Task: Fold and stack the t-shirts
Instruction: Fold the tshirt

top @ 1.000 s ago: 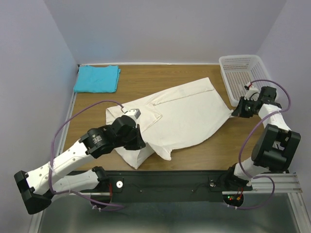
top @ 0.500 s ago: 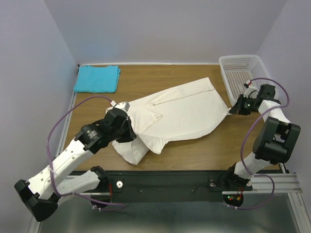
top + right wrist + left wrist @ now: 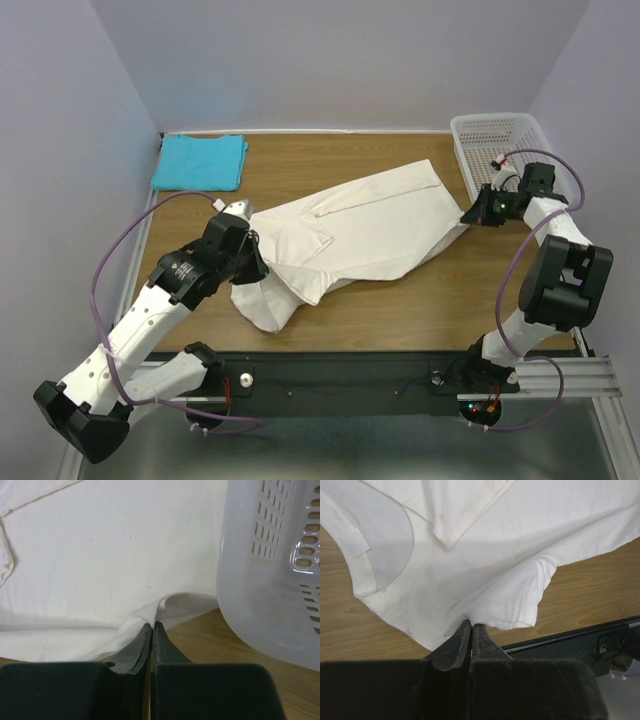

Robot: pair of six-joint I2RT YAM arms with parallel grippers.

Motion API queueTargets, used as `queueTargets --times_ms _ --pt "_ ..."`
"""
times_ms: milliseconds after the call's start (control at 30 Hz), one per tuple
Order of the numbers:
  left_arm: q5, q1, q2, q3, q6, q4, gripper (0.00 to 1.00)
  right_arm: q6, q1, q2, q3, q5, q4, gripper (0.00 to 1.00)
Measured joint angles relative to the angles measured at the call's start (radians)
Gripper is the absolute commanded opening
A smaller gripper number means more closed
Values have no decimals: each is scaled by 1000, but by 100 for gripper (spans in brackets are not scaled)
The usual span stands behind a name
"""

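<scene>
T-shirt of cream-white cloth lies on the brown wooden table, long axis running 8 o'clock to 2 o'clock in the top view, its 8 o'clock end bunched. Left pincer is clamped on the cloth edge at that 8 o'clock end. Right pincer is clamped on the edge at 3 o'clock, just beside the white plastic mesh basket. Each arm holds its own end, cloth between them. Folded turquoise-blue cloth t-shirt sits at the 10 o'clock corner, nearer the left arm, so the stack likely goes that way.
</scene>
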Motion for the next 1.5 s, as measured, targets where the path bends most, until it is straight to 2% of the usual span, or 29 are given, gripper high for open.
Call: queueTargets --times_ms 367,633,1067,1500 --pt "6 126 2 -5 45 19 0 80 49 60 70 98 68 1" --pt "36 212 84 -12 104 99 0 129 53 138 151 138 108 1" --pt "64 254 213 -11 177 187 0 178 129 218 190 197 150 1" --pt "63 280 260 -11 217 220 0 213 142 248 212 256 189 1"
